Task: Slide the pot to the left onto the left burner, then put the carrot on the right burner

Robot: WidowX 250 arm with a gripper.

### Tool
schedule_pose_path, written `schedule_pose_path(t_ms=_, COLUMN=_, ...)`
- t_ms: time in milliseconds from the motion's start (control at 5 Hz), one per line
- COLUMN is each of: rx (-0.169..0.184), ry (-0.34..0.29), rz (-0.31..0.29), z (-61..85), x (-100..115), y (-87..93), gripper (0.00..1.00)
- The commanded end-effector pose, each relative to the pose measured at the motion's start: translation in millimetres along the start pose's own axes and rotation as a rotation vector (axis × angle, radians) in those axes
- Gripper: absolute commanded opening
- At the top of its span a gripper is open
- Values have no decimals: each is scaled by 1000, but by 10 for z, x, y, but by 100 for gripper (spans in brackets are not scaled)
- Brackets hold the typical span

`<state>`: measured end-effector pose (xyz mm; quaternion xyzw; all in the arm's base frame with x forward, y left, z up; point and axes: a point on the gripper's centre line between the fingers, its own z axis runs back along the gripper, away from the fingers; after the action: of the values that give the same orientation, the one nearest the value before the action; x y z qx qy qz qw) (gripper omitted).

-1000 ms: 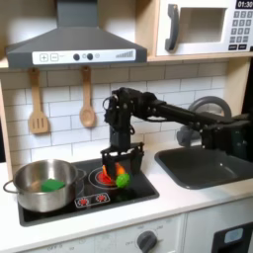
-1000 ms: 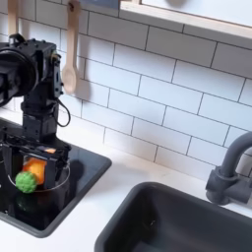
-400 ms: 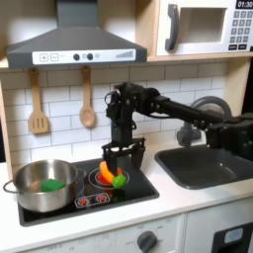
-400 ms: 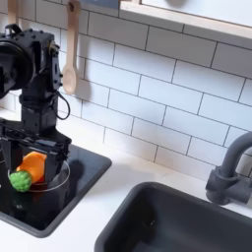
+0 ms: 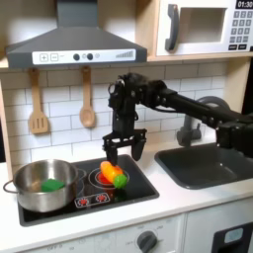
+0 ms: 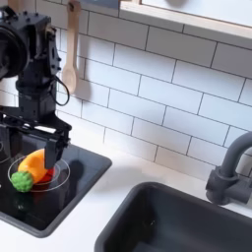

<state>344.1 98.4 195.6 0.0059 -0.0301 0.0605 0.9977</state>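
Observation:
The steel pot (image 5: 40, 188) stands on the left part of the black cooktop (image 5: 138, 185) in the first exterior view, with a flat green piece (image 5: 52, 185) inside it. The left burner is hidden under the pot. The carrot (image 5: 112, 175) (image 6: 32, 165) lies on the right burner (image 5: 97, 182) (image 6: 60, 175), its green end toward the front. My gripper (image 5: 126, 149) (image 6: 30, 141) hangs open just above the carrot, apart from it, with one finger (image 6: 52, 150) on each side.
A dark sink (image 5: 203, 165) (image 6: 187, 221) with a faucet (image 5: 206, 107) (image 6: 226, 172) lies to the right of the cooktop in both exterior views. Wooden utensils (image 5: 87, 99) (image 6: 71, 49) hang on the tiled wall behind. A hood and a microwave (image 5: 203, 27) sit overhead.
The gripper has risen straight up. The carrot still lies free on the right burner. The pot has not moved.

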Motion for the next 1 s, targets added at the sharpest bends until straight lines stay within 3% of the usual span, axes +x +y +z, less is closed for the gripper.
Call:
schedule_pose_path(t_ms=0, rx=-83, ry=-82, rz=39, z=64, x=-111, y=75, gripper=100)
schedule_pose_path(t_ms=800, rx=-126, ry=-27, rz=45, z=180, x=-482, y=-188, gripper=100)
